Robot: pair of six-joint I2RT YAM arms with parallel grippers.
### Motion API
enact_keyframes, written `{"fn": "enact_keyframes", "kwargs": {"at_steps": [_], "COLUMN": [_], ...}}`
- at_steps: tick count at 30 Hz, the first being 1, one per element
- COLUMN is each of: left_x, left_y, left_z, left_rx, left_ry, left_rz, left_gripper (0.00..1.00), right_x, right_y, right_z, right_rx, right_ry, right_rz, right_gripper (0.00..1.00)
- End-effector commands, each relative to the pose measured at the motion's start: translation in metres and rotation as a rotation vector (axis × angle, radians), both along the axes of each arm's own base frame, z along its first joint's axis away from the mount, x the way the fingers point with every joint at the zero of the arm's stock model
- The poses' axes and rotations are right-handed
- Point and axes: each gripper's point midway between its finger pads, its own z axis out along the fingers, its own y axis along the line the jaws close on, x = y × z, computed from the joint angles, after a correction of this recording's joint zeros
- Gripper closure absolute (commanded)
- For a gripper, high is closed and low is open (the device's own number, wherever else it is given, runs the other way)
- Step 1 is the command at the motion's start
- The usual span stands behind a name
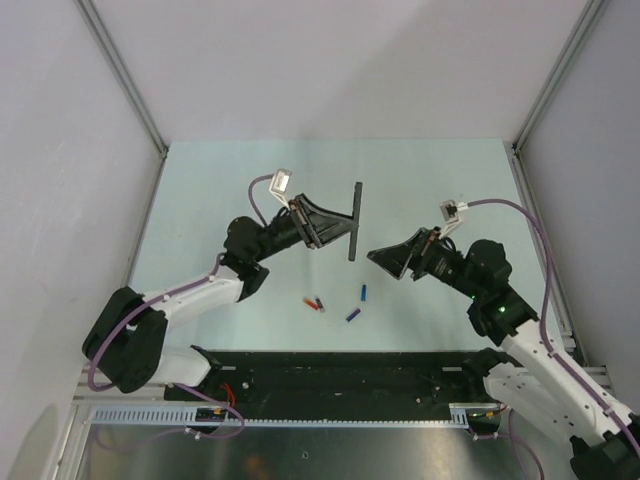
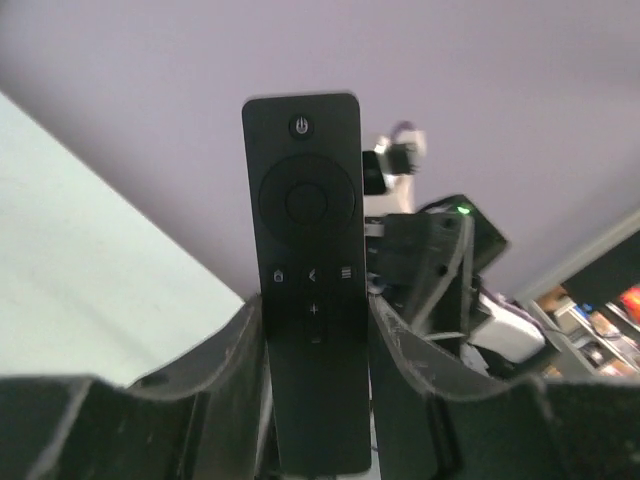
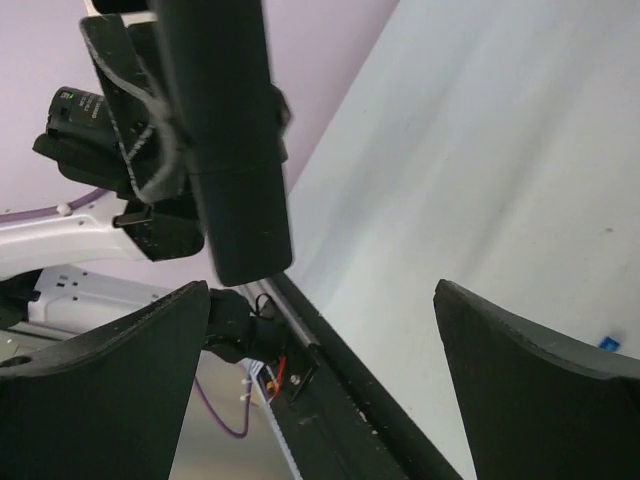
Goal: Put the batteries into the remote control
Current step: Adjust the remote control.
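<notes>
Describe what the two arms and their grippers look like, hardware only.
Both arms match: white lower links with black joints and black upper sections. The left gripper and right gripper are black, with broad, wedge-shaped fingers. A purple cable loops to a small white box on each wrist. A green light glows on the right arm.

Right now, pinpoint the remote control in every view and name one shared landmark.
Top external: remote control centre, a thin dark bar.
Left wrist: remote control centre, buttons facing the camera.
Right wrist: remote control upper left, plain side showing.
Shared landmark: the left hand clamped on it.
</notes>
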Motion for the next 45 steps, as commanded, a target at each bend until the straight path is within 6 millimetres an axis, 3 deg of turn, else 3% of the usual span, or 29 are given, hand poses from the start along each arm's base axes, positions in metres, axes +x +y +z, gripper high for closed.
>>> {"fn": "enact_keyframes", "kwargs": {"at_steps": [1, 12, 23, 31, 42, 45], "left_x": [-0.027, -0.03, -0.027, -0.033, -0.036, -0.037], "left_y": [0.022, 0.018, 0.016, 0.016, 0.016, 0.015], "left_z": [0.063, 0.057, 0.046, 0.048, 0.045, 0.044], "left_rx": [-0.269, -0.287, -0.274, -0.279, -0.274, -0.275], "left_ry": [-0.085, -0.067, -0.032, -0.031, -0.019, -0.012], "left_rz": [-0.038, -0.017, -0.016, -0.03, -0.041, -0.046], "left_gripper": [0.91, 0.94, 0.96, 0.96, 0.96, 0.96], "right_x": [-0.014, -0.02, -0.021, -0.014, -0.011, -0.012], "right_y": [0.02, 0.038, 0.055, 0.062, 0.061, 0.063], "right_z": [0.029, 0.048, 0.046, 0.041, 0.053, 0.051], "right_rx": [0.13, 0.202, 0.184, 0.161, 0.177, 0.172], "right_ry": [-0.067, -0.157, -0.167, -0.165, -0.209, -0.201], "right_rz": [0.133, 0.187, 0.211, 0.187, 0.175, 0.187], "right_gripper": [0.0, 0.0, 0.03, 0.18, 0.23, 0.31]}}
